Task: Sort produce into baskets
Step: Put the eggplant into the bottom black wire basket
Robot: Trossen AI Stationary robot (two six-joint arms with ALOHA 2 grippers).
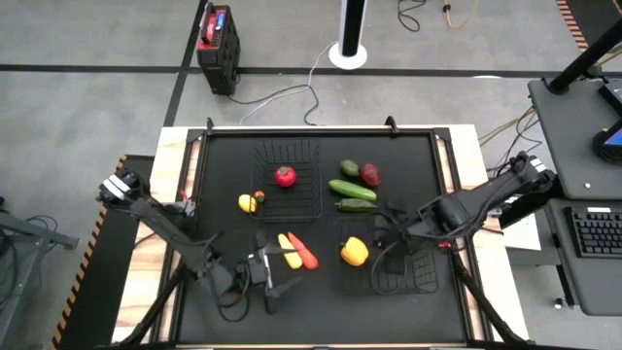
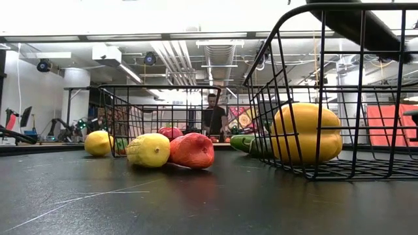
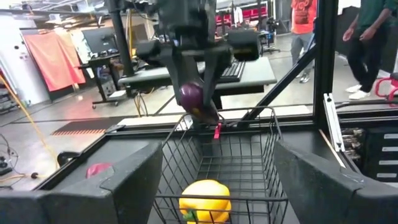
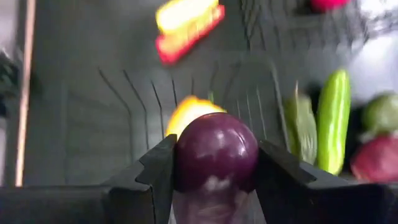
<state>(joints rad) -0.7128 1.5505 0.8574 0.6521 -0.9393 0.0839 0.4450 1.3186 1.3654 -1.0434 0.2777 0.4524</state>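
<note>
My right gripper is shut on a dark purple eggplant above the near right basket, where a yellow pepper lies. My left gripper is open and holds nothing. It stands level just nearer than a yellow corn and a red carrot, which lie on the mat, and it points at that basket. The far basket holds a red tomato. My right gripper pinches the eggplant's two sides between its two fingers, and the rounded end shows at the fingertips. The fingers slant down from the table's right side. The eggplant is lifted clear over the basket's right end, tilted, above the yellow pepper.
Two cucumbers, a green piece and a dark red piece lie far of the near basket. A lemon lies left of the far basket. People stand in the room beyond.
</note>
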